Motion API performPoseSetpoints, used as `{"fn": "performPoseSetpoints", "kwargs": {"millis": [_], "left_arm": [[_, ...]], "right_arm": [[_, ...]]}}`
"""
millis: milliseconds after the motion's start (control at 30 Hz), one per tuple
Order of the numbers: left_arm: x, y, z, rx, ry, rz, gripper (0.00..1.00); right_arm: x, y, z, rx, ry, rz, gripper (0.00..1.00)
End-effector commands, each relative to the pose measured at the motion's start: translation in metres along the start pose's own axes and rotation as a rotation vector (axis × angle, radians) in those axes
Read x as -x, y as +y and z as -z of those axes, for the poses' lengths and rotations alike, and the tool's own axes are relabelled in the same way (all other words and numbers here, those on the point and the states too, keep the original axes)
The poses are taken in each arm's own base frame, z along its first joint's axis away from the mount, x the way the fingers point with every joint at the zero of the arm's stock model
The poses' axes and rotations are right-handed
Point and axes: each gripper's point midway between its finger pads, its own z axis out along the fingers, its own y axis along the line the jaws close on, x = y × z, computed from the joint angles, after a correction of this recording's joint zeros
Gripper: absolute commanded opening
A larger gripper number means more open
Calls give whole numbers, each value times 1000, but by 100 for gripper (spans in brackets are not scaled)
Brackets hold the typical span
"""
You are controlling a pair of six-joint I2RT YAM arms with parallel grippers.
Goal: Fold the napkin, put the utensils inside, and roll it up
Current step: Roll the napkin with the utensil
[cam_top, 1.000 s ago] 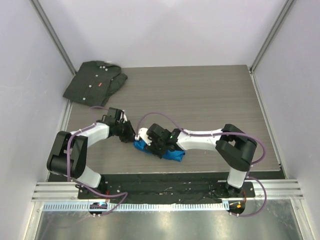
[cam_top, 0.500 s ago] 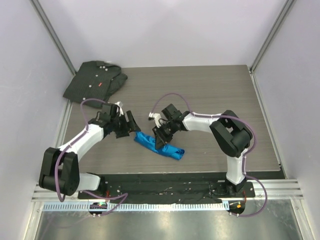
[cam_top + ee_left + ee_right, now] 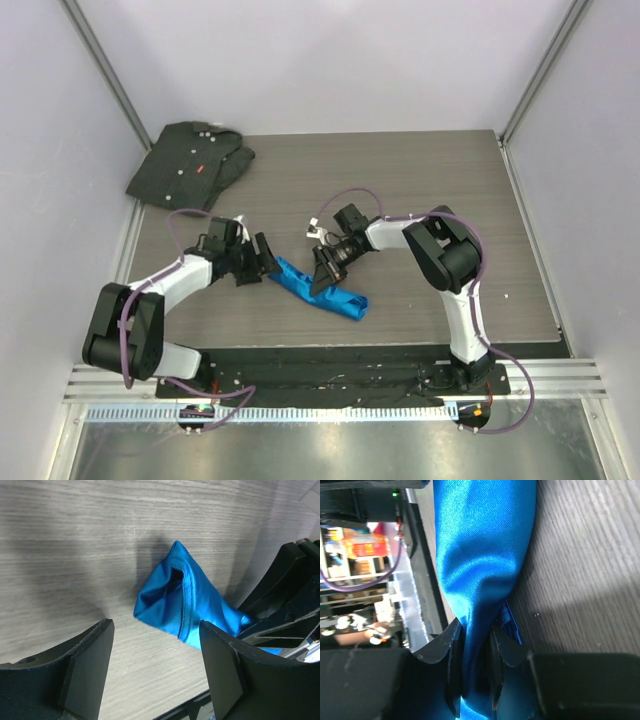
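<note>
The bright blue napkin (image 3: 335, 297) lies as a tight slanted roll on the wood table near the front middle. Its open left end (image 3: 172, 597) shows folded layers in the left wrist view. My left gripper (image 3: 268, 258) stands open just left of that end, touching nothing, with its fingers (image 3: 85, 672) astride the roll's end. My right gripper (image 3: 322, 277) is shut on the napkin roll (image 3: 480, 545) near its middle, the cloth pinched between both fingertips (image 3: 454, 645). The utensils are hidden from every view.
A dark grey buttoned shirt (image 3: 190, 165) lies bunched at the table's far left corner. White walls with metal posts enclose the table (image 3: 420, 190) on three sides. The black mounting plate (image 3: 330, 365) with the arm bases runs along the near edge.
My left gripper has opened at the roll's end. My right gripper has swung round and closed on the roll's middle. The roll is about as long as before.
</note>
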Motion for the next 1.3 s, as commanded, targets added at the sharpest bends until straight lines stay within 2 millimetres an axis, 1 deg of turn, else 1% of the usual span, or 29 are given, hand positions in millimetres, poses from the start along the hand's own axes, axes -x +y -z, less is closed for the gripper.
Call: {"fn": "performPoseSetpoints", "kwargs": {"millis": [0,133,200,267,333,367,400,433,467,500,533,567,600,633,667,700,733,767,800,833,867,900,933,967,1000,1033,1133,1167,1267], "left_arm": [[13,-16,-9,-87,-62,-17,72],[12,-16,-18,-108,-61,-8,68],[11,-20,-22,-133,-57,-2,67],[10,-22,-28,-156,-52,7,62],[6,-23,-34,-162,-38,12,49],[6,-22,-35,-161,-33,15,43],[6,-21,-36,-156,-32,17,33],[4,-19,-37,-145,-24,20,29],[4,-18,-37,-137,-23,20,24],[5,-17,-36,-132,-22,18,17],[6,-17,-36,-127,-21,15,13],[2,-14,-36,-111,0,20,10],[1,-13,-36,-104,6,13,6],[4,-16,-35,-106,8,9,4],[-1,-13,-35,-91,30,15,2],[-2,-13,-34,-87,43,14,0],[1,-15,-34,-84,46,13,0],[-4,-11,-33,-60,78,26,0],[-6,-11,-32,-51,93,29,0],[-7,-11,-31,-43,106,28,0],[-3,-14,-30,-40,114,25,0],[-9,-9,-28,-12,147,33,0],[-9,-9,-27,-8,159,24,0],[-6,-12,-26,-8,163,21,0],[-10,-10,-25,4,189,24,0],[-10,-12,-24,0,193,21,0],[-11,-13,-24,0,209,22,0],[-10,-13,-23,1,212,22,0],[-11,-13,-24,2,225,27,0]], "right_arm": [[-27,-35,-8,-83,58,-94,24],[-28,-38,-9,-81,60,-105,24],[-28,-39,-9,-83,61,-108,24],[-26,-41,-8,-101,55,-109,24],[-21,-38,-6,-111,46,-97,25],[-19,-38,-5,-133,38,-98,30],[-17,-38,-3,-143,31,-94,32],[-12,-32,1,-152,17,-78,36],[-10,-33,3,-179,10,-75,44],[-7,-31,6,-193,-1,-67,47],[-1,-24,12,-208,-21,-40,52],[0,-22,15,-221,-31,-32,56],[3,-22,18,-257,-42,-16,71],[7,-20,22,-273,-57,0,76],[11,-13,28,-293,-75,30,79],[13,-16,31,-335,-86,57,85],[14,-15,34,-365,-95,74,88],[17,-8,38,-386,-111,112,91],[19,-6,40,-407,-119,150,93],[21,-7,41,-472,-125,186,97],[18,-7,42,-503,-123,211,98],[24,0,46,-536,-149,266,98],[24,1,44,-603,-148,313,99],[22,0,44,-637,-139,357,100],[26,6,45,-665,-156,401,100],[26,6,43,-719,-149,456,100],[22,10,40,-767,-134,529,100],[19,11,35,-783,-116,560,100],[14,12,30,-827,-94,607,100]]}}
